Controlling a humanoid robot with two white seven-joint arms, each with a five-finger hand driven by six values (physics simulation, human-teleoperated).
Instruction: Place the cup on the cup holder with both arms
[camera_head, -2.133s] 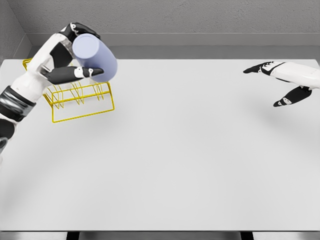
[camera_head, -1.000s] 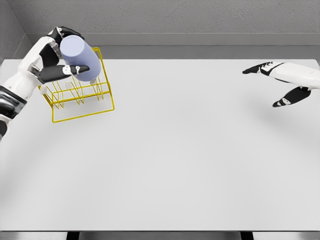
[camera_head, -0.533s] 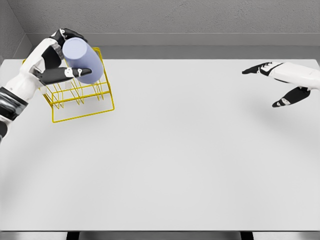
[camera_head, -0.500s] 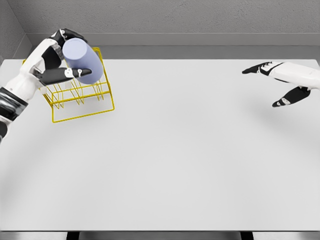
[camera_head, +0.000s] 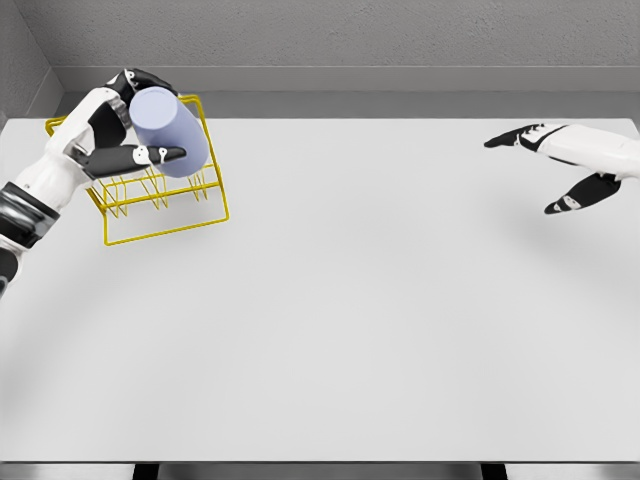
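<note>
Left hand (camera_head: 125, 125) clenched round the pale lavender cylindrical cup (camera_head: 168, 132), its long axis tilted down-right over the yellow wire cup holder (camera_head: 165, 205), while the right hand (camera_head: 560, 165) hangs released far across the tabletop (camera_head: 380, 300).

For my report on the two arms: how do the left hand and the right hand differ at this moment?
The left hand grips the lavender cup over the yellow cup holder; the right hand holds nothing. Left fingers are curled; right fingers are spread. Left is at the table's far-left corner, right at its far-right edge. Both are white and black.
</note>
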